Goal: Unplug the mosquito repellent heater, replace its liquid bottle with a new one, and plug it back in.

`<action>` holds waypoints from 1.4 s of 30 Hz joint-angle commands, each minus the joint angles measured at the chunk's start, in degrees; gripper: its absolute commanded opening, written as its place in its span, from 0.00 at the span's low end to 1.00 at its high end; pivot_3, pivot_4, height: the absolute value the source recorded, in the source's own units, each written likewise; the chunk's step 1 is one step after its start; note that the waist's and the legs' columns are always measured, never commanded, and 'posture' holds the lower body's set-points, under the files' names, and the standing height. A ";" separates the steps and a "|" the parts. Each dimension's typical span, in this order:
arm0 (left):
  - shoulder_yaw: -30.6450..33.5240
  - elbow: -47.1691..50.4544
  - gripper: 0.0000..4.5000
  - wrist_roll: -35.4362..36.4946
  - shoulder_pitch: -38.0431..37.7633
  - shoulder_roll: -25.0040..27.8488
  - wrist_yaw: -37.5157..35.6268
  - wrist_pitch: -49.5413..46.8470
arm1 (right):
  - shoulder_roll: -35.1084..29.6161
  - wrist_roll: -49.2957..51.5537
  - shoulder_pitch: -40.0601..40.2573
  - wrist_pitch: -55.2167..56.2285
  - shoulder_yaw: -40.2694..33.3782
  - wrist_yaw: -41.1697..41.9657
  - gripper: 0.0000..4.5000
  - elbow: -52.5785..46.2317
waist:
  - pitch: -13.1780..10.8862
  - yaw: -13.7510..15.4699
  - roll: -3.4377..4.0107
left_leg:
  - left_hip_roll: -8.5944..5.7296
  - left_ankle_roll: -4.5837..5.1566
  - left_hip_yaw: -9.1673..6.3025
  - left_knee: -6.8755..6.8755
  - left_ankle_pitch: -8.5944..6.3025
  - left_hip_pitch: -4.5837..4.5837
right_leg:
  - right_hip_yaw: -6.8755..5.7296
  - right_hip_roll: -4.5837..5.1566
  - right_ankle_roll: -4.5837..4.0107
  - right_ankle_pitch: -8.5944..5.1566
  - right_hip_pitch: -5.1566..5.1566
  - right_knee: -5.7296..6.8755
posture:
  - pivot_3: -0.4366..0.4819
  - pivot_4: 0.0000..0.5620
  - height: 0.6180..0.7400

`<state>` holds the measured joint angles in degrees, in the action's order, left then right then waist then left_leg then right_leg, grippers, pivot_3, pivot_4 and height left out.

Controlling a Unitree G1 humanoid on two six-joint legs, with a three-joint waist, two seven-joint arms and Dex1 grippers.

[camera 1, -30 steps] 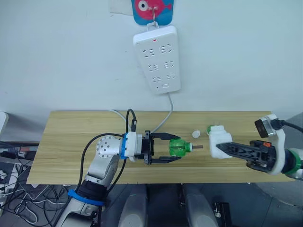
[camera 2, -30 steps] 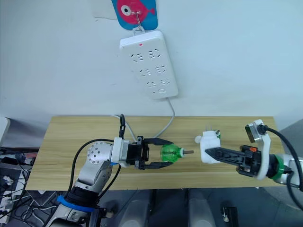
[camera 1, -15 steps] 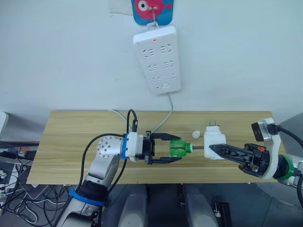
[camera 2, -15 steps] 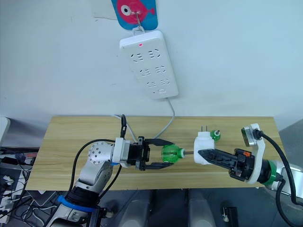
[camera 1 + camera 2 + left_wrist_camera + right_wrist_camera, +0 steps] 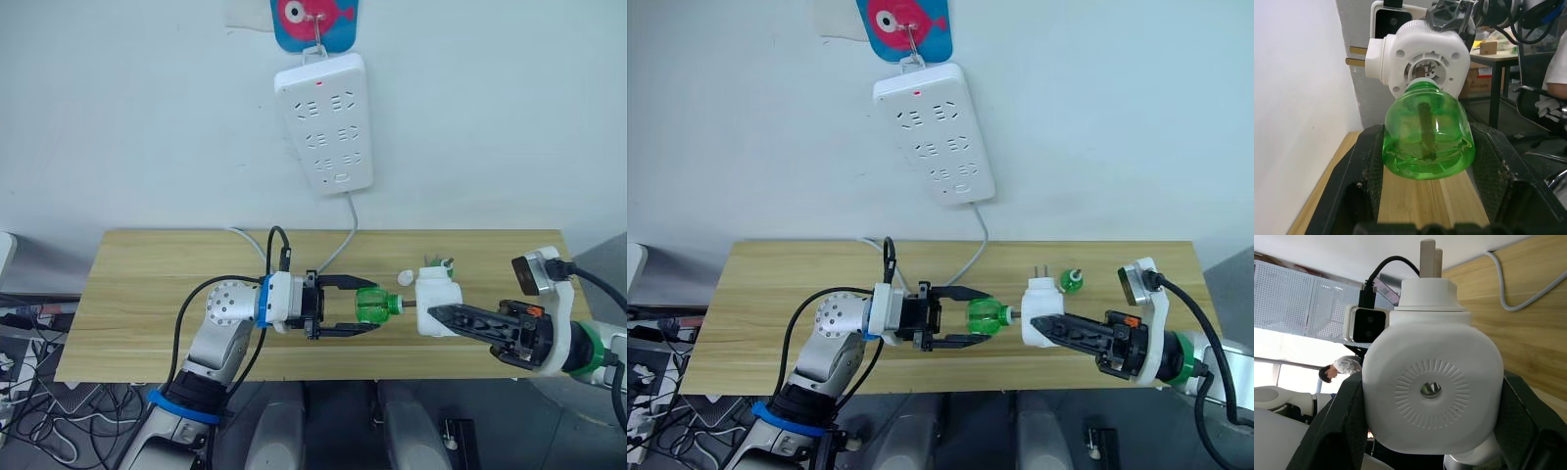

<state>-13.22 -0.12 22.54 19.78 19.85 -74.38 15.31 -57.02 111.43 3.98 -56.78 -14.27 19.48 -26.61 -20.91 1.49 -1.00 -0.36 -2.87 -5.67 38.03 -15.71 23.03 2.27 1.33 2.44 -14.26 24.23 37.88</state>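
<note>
Above the wooden desk (image 5: 147,294), you find the transparent green liquid bottle (image 5: 373,305) at centre, between the left gripper (image 5: 343,306) jaws. Directly to its right sits the white rounded mosquito repellent heater (image 5: 437,290), just short of the bottle's neck. Behind the heater, a small white cap (image 5: 405,277) lies on the desk. The long white power strip (image 5: 325,121) hangs on the wall behind.
</note>
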 commanded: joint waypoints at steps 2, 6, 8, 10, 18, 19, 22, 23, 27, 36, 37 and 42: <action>-1.13 1.26 0.50 0.11 -0.01 -0.78 -0.16 1.07 | 0.23 1.57 -1.89 0.96 1.33 -0.90 0.66 -1.80 | 0.00 0.01 0.00 | 0.00 0.00 -0.01 0.00 0.00 0.00 | -0.01 0.01 0.00 0.00 0.00 0.00 | 0.63 0.61 1.00; -1.18 0.68 0.50 0.02 0.39 -0.72 -0.58 1.13 | 1.16 1.57 -3.94 1.13 2.71 -2.61 0.66 -0.93 | 0.00 0.01 0.00 | 0.00 0.00 -0.02 0.00 0.00 0.00 | -0.01 0.00 0.00 0.00 0.00 0.00 | 0.63 0.62 1.00; -1.07 0.67 0.50 0.19 0.35 -0.43 -0.95 1.20 | 1.13 1.57 -4.32 0.73 2.69 -2.71 0.66 -0.39 | 0.00 0.02 0.00 | 0.00 0.00 -0.02 0.00 0.00 0.01 | -0.01 0.01 0.00 0.00 0.00 0.00 | 0.63 0.62 1.00; -0.95 0.69 0.50 0.36 0.26 -0.16 -1.22 1.23 | 1.06 1.57 -4.69 0.26 2.44 -2.68 0.66 0.34 | 0.00 0.02 0.00 | -0.01 0.00 -0.02 0.00 0.00 0.01 | -0.01 0.01 -0.01 0.00 0.00 -0.01 | 0.63 0.62 1.00; -0.94 0.38 0.50 0.32 0.46 -0.04 -1.55 1.28 | 0.86 1.57 -6.49 -2.04 1.43 -2.70 0.66 3.26 | 0.00 0.01 0.00 | 0.01 0.00 -0.03 0.00 0.00 0.00 | -0.01 0.00 -0.01 0.01 0.00 0.01 | 0.63 0.62 1.00; -0.95 0.25 0.50 0.28 0.56 -0.09 -1.54 1.30 | 0.70 1.57 -6.66 -2.33 1.38 -2.60 0.66 3.45 | 0.00 0.01 0.00 | 0.01 0.00 -0.02 0.00 0.00 0.00 | -0.01 0.00 -0.01 0.01 0.00 0.01 | 0.62 0.62 1.00; -0.98 -0.47 0.50 -0.22 1.21 -0.57 -0.89 1.20 | 0.26 1.57 -6.66 -2.75 2.04 -2.65 0.66 2.60 | 0.00 0.01 0.00 | 0.00 0.00 -0.02 0.00 0.00 0.00 | -0.01 0.01 -0.01 0.01 0.00 0.01 | 0.62 0.62 1.00; -1.03 -0.63 0.50 -0.34 1.47 -0.78 -0.71 1.16 | 0.03 1.57 -6.48 -2.71 2.55 -2.85 0.66 1.78 | 0.00 0.01 0.00 | 0.00 0.00 -0.03 0.00 0.00 0.00 | -0.01 0.01 -0.01 0.01 0.00 0.01 | 0.62 0.62 1.00; -1.19 -0.87 0.50 -0.44 2.24 -1.52 -0.39 1.17 | 0.08 1.57 -6.92 -1.53 5.02 -4.88 0.66 -0.64 | 0.00 0.00 0.00 | 0.00 0.01 -0.02 0.00 0.00 0.00 | -0.01 0.01 -0.01 0.01 0.00 0.00 | 0.62 0.62 1.00; -1.63 -0.51 0.50 -1.11 1.86 -2.22 -0.32 1.53 | 2.67 1.57 -12.05 1.47 10.18 -13.76 0.66 -1.47 | 0.00 -0.07 0.00 | 0.01 0.00 -0.03 0.01 0.00 0.01 | -0.02 0.00 -0.01 0.01 0.02 0.02 | 0.61 0.62 1.00; -1.58 -0.54 0.50 -1.17 1.85 -2.26 -0.40 1.54 | 2.75 1.57 -12.32 1.51 10.61 -14.11 0.66 -1.82 | 0.00 -0.06 0.00 | -0.01 0.00 -0.02 0.01 0.00 0.01 | -0.01 0.01 -0.01 0.01 0.03 0.02 | 0.61 0.62 1.00; -1.59 -1.19 0.50 -0.76 2.25 -2.69 -2.06 2.87 | 2.60 1.57 -12.12 1.85 12.54 -15.06 0.66 -3.45 | 0.00 -0.06 0.00 | -0.01 0.00 -0.05 0.01 0.00 0.03 | -0.03 0.02 -0.02 0.01 0.03 0.00 | 0.61 0.61 1.00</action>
<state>-12.39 -4.26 20.21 21.56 18.93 -74.99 15.89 -55.05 111.61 -8.09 -55.03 -3.79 4.45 -25.91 -20.91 1.43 -1.00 -0.36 -2.87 -5.71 38.04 -15.71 23.06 2.24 1.35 2.42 -14.25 24.26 37.89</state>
